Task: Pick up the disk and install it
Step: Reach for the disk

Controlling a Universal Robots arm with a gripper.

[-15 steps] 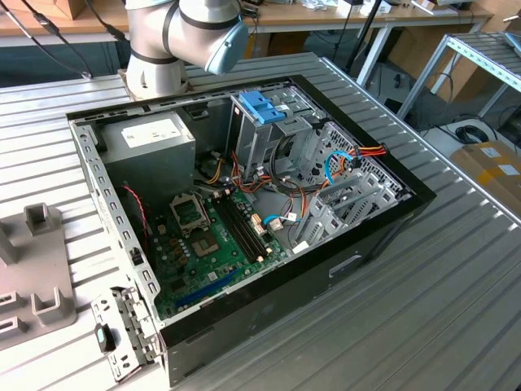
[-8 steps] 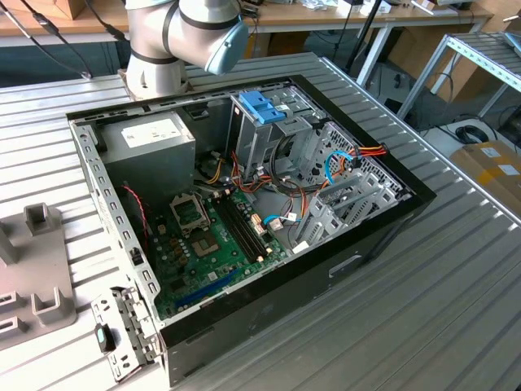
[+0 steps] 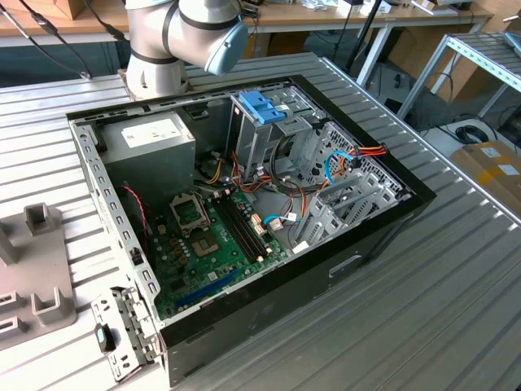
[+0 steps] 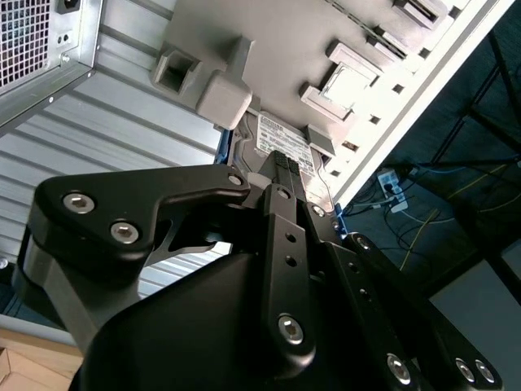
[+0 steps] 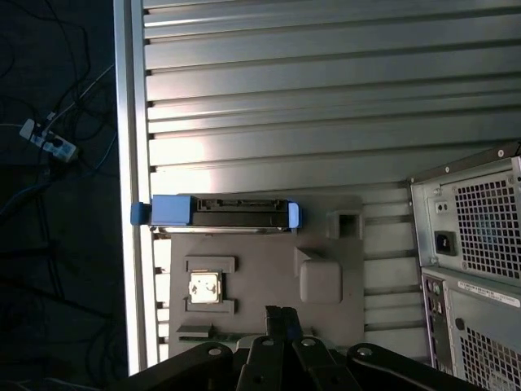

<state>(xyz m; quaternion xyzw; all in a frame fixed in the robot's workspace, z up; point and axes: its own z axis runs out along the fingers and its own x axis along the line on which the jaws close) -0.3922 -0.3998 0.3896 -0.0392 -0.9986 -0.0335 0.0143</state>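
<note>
The disk (image 5: 216,214) stands on edge in a slot of the grey fixture plate (image 5: 260,269), with blue frame pieces at both ends. In the second wrist view the disk's (image 4: 281,140) white label shows just past the black gripper (image 4: 285,169). In the first wrist view the gripper (image 5: 277,320) hangs over the plate, apart from the disk and a short way from it. The open computer case (image 3: 244,204) lies on the table, with a silver drive cage and blue latch (image 3: 262,106) inside it.
The arm's base (image 3: 175,32) stands behind the case. The fixture plate (image 3: 32,269) lies at the exterior view's left, near the table edge (image 5: 130,163). A grey power supply box (image 3: 151,142) and loose cables sit inside the case. The case's back panel (image 5: 472,252) is beside the plate.
</note>
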